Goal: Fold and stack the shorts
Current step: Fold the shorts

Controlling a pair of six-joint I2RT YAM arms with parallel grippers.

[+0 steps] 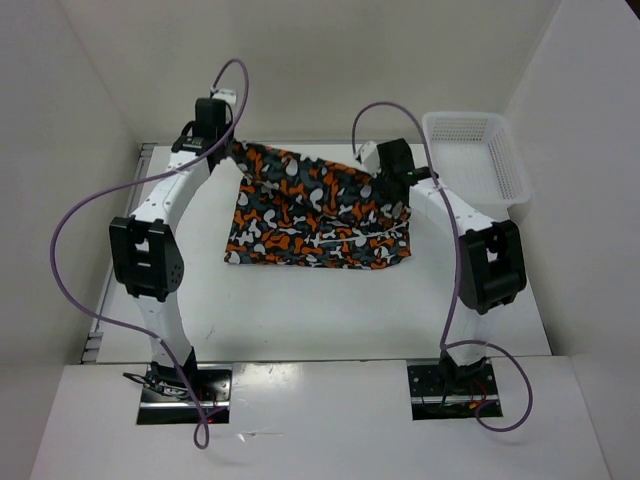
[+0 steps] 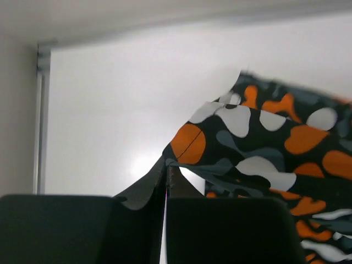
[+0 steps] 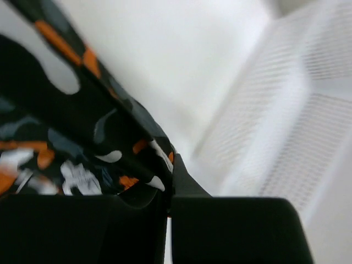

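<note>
The shorts (image 1: 318, 210), printed in orange, white, grey and black blotches, hang stretched between my two grippers over the far middle of the table, their lower part resting on it. My left gripper (image 1: 228, 143) is shut on the shorts' far left corner; the left wrist view shows the cloth (image 2: 258, 148) pinched at the fingertips (image 2: 166, 168). My right gripper (image 1: 378, 172) is shut on the far right corner; the right wrist view shows the cloth (image 3: 71, 126) clamped between the jaws (image 3: 169, 165).
A white plastic mesh basket (image 1: 478, 160) stands at the far right, close beside the right gripper; it also shows in the right wrist view (image 3: 286, 110). White walls enclose the table on the left, back and right.
</note>
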